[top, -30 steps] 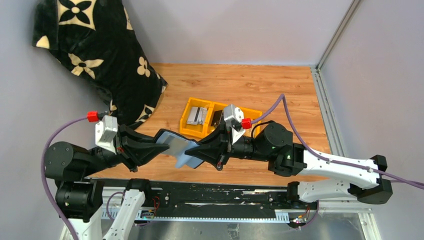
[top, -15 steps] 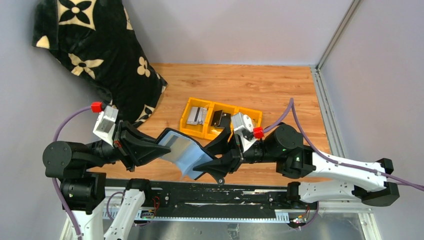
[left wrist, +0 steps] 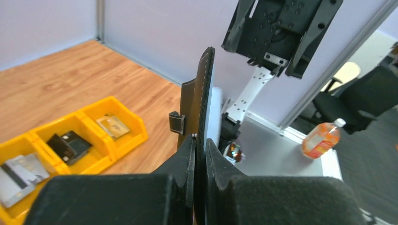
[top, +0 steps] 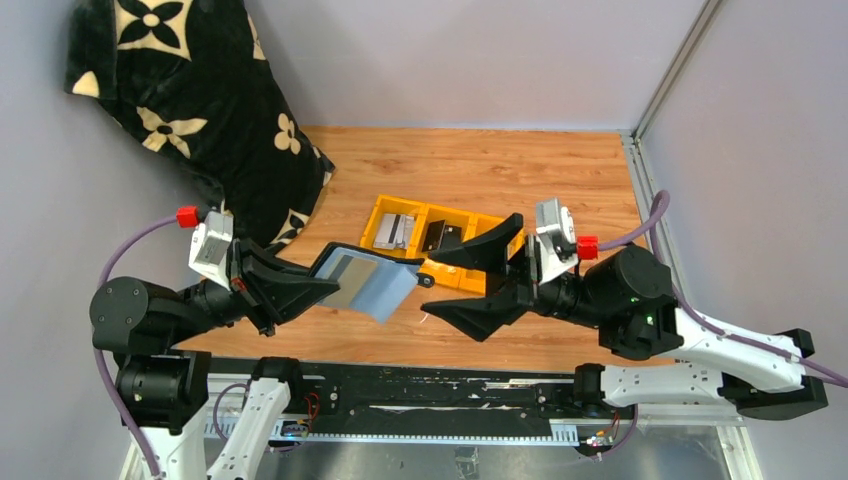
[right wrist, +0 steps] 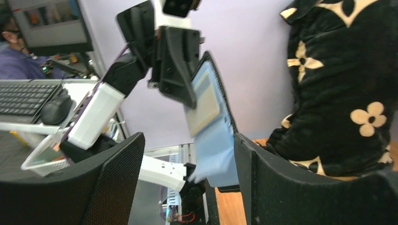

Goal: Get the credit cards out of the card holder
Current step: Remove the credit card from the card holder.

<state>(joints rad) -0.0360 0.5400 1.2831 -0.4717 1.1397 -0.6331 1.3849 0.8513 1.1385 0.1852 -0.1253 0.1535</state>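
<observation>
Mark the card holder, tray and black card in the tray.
card holder [top: 385,290]: top view, pale inner face.
tray [top: 400,203]: top view, far rim.
black card [left wrist: 70,146]: left wrist view, its top face.

Pale lilac-grey walls [top: 450,60] enclose an evenly lit wood-grain tabletop [top: 520,165], an aluminium rail [top: 637,170] along its right edge and a black blanket [top: 170,90] with cream flowers draped in the far-left corner, while beyond stand a desk [right wrist: 14,125] with a keyboard [right wrist: 23,96] and a black office chair [left wrist: 371,101]
</observation>
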